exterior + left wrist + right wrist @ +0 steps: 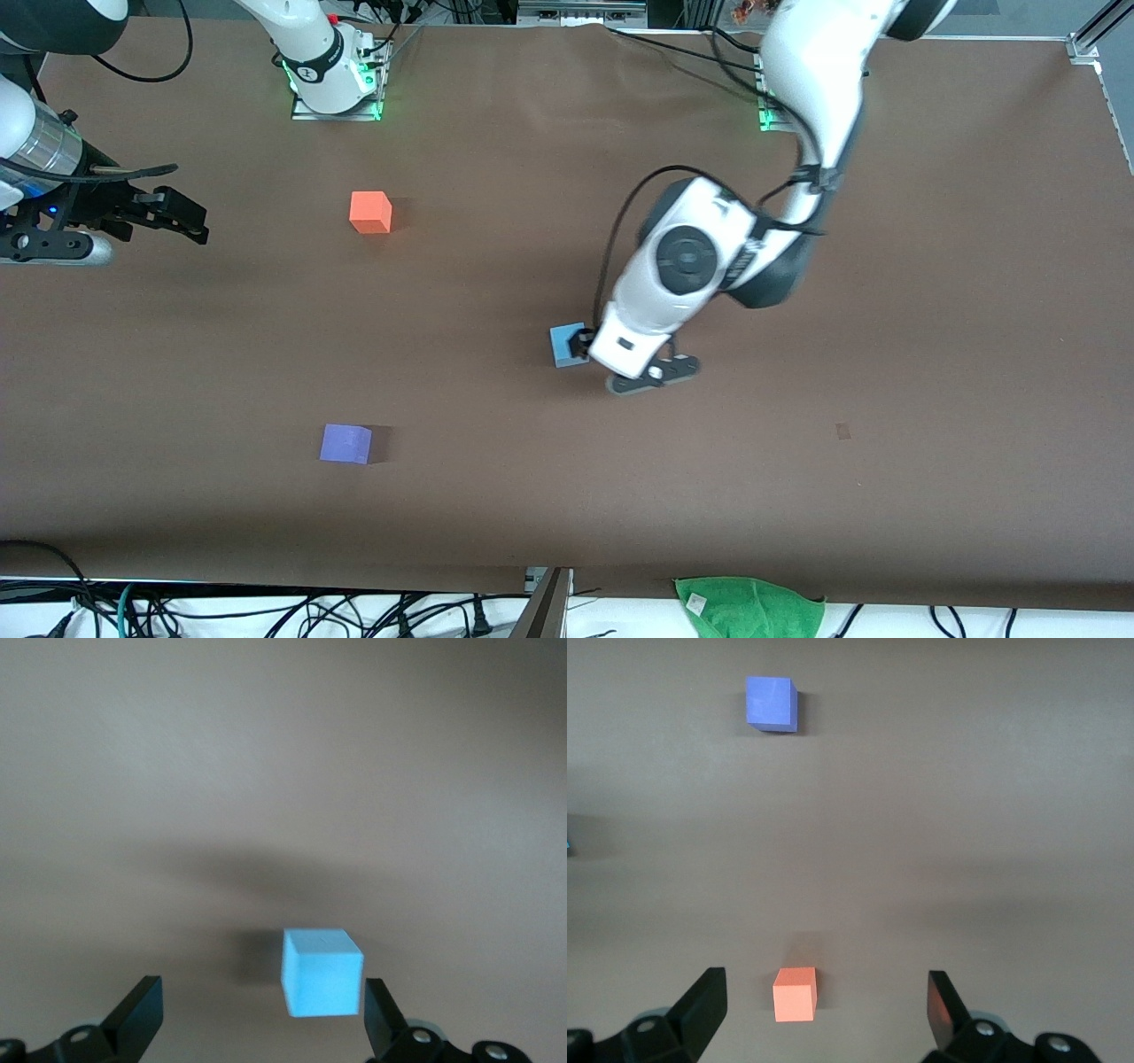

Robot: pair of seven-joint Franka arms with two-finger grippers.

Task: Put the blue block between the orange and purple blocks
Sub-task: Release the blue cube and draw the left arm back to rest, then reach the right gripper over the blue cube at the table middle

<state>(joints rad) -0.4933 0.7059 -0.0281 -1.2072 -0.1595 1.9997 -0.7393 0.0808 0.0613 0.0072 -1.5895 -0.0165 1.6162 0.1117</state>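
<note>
Front view: my left arm reaches from its base down over the middle of the brown counter (930,372). My left gripper (592,347) is well above the counter, largely covered by the wrist housing. The blue block (565,344) sits on the counter below that gripper, on the side toward the right arm's end of the counter. The orange block (370,213) lies farther from the front camera, and the purple block (345,443) lies nearer to it; both rest toward the right arm's end, well apart from each other. The blue block is not in line between them; it lies off toward the left arm's end. My right gripper (182,217) waits at the right arm's end of the counter, its fingers spread. A green cloth (751,608) lies at the counter edge nearest the front camera.

Left wrist view: my left gripper (262,1014) stands wide. The blue block (322,973) rests on the counter well below the fingers, appearing close to one fingertip (379,1010) and well clear of the other. No grip is applied.

Right wrist view: my right gripper (827,1010) stands wide and holds nothing. The orange block (795,994) lies on the counter far below its fingers. The purple block (772,703) lies farther out
</note>
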